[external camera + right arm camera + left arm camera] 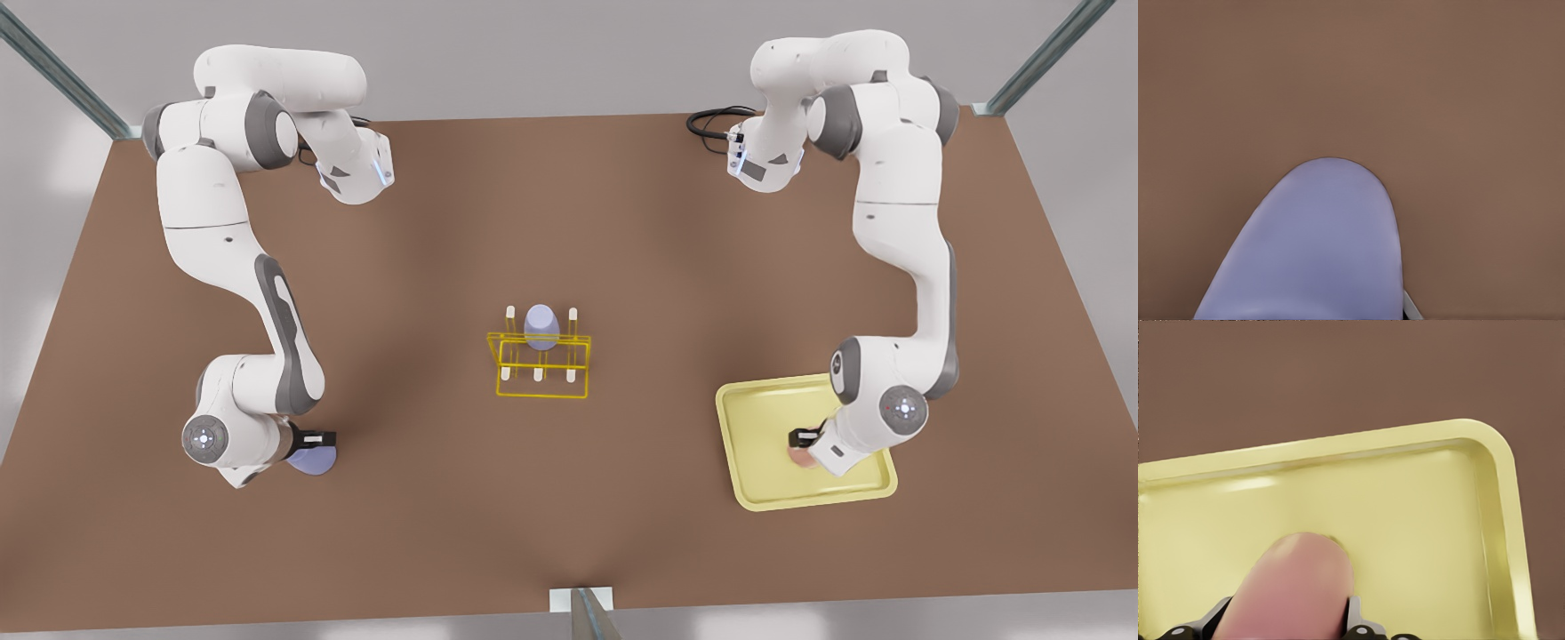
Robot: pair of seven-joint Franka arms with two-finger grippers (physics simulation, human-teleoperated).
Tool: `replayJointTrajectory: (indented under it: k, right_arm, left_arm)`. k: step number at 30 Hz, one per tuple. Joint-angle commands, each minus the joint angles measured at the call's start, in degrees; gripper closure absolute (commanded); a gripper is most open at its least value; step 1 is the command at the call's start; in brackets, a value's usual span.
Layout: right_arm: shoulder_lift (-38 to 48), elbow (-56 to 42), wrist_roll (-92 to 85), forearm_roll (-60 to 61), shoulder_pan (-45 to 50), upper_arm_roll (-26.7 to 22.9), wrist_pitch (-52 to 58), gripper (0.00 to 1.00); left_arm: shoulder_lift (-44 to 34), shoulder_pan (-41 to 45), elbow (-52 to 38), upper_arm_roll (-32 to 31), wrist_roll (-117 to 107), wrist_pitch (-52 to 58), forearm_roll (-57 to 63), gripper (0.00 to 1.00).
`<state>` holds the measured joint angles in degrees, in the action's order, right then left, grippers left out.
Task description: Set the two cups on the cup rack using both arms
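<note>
left tool (803, 437): pinching pink cup (1295, 587) over yellow tray (1498, 453)
right tool (317, 437): fingers' spread unclear, at lavender cup (1318, 247) on surface (622, 222)
cup rack (540, 364): mid-surface, another lavender cup (540, 325) on it

By my black left gripper (803, 437), a pale pink tapered cup (1295, 587) on the pale yellow square tray (1418, 513); my right holds pale lavender (1318, 247).
</note>
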<state>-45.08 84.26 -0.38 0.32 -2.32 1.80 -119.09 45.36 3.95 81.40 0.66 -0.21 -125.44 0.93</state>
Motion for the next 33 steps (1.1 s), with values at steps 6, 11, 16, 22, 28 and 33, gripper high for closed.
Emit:
replayJointTrajectory:
  k: [6,11,16,22,28,33]
  right_arm:
    - [0.0,-0.4,1.1,-0.4,0.2,0.0,0.0,0.25]
    - [-0.4,-0.4,0.9,-0.5,0.1,0.0,-0.1,0.07]
    - [-1.1,-0.3,0.9,-0.5,0.0,0.0,-0.5,0.16]
    - [-0.9,-1.1,0.9,-0.5,0.0,0.0,-0.2,0.2]
    - [-0.6,-1.2,0.6,-0.4,-0.1,0.0,0.3,0.2]
    - [-0.5,-1.7,0.5,-0.4,0.0,0.3,0.3,0.2]
  left_arm:
    - [-3.0,0.8,-1.9,-1.4,-6.1,11.3,0.0,0.25]
    - [-3.9,4.0,-7.7,-7.5,-23.2,16.8,0.0,0.25]
    - [-3.5,10.2,-11.6,-11.6,-37.2,16.8,-0.8,0.24]
    - [1.0,17.7,-21.6,-11.6,-53.1,15.9,-1.0,0.24]
    - [1.3,23.0,-22.8,-11.7,-58.9,15.0,-2.2,0.24]
    - [2.2,26.9,-22.2,-11.7,-59.7,15.6,-4.5,0.24]
